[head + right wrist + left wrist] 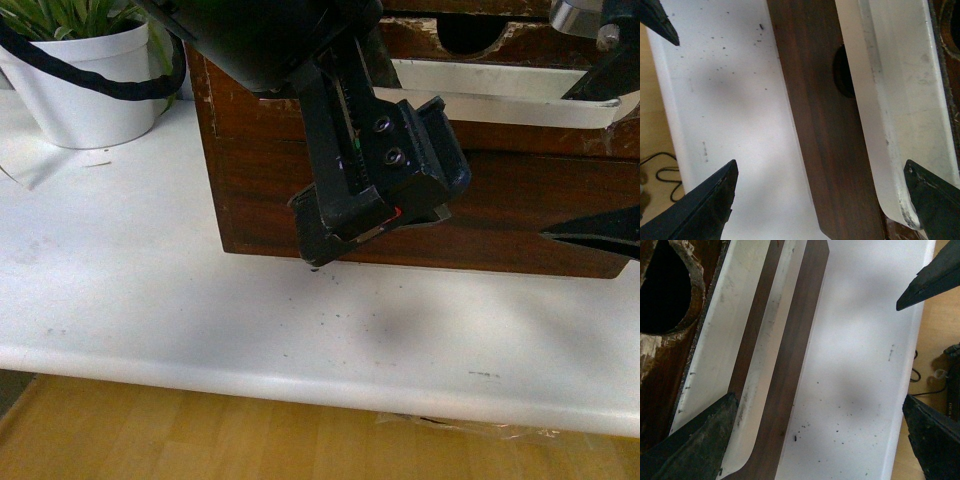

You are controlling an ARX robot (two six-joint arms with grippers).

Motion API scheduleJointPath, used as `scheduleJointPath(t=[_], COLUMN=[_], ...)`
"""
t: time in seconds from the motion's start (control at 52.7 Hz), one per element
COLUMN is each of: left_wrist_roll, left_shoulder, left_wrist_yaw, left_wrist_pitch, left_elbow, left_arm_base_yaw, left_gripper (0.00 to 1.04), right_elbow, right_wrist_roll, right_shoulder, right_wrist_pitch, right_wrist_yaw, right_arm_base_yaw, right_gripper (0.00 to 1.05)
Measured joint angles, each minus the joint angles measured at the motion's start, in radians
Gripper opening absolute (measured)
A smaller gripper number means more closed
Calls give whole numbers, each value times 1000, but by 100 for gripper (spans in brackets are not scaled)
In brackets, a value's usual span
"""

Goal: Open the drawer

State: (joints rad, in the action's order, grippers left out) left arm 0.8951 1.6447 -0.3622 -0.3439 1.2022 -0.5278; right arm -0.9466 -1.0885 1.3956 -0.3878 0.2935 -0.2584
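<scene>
The dark brown drawer [415, 42] with a half-round notch [470, 38] is the top one in the wooden chest. Its long white handle [500, 92] runs across the front. My left arm [380, 170] hangs in front of the chest and hides its own fingers there. In the left wrist view the left gripper [815, 440] is open, above the table beside the handle [715, 340] and notch [665, 285]. My right gripper [590, 165] is open at the chest's right. In its wrist view it [817, 205] spans the handle [895, 100] and the plain lower front [815, 125].
The chest stands on a white table [150, 300] whose front edge [300, 385] is near. A plant in a white pot [90, 85] stands at the back left. Wooden floor [200, 440] lies below, with cables [660, 175] on it.
</scene>
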Motion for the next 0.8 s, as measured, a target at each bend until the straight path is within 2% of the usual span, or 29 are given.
scheduleJointPath(t=[0.228, 0.493, 0.702, 0.797], left_wrist_roll=[80, 108, 95, 40], left_shoulder=[-49, -175, -239, -271], left_wrist_yaw=[-15, -61, -80, -94], left_wrist_pitch=[-156, -214, -171, -50], left_elbow=[-2, -110, -183, -236], left_arm_base_yaw=[-12, -43, -49, -37], left_gripper=[99, 99, 99, 98], right_elbow=[2, 73, 119, 140], right_wrist_roll=[-68, -92, -97, -73], right_shoulder=[-49, -153, -198, -215], right_wrist_pitch=[-149, -248, -241, -179], right_wrist_yaw=[49, 108, 127, 156], right_arm_base_yaw=[-18, -49, -58, -45], right_gripper=[96, 96, 96, 96])
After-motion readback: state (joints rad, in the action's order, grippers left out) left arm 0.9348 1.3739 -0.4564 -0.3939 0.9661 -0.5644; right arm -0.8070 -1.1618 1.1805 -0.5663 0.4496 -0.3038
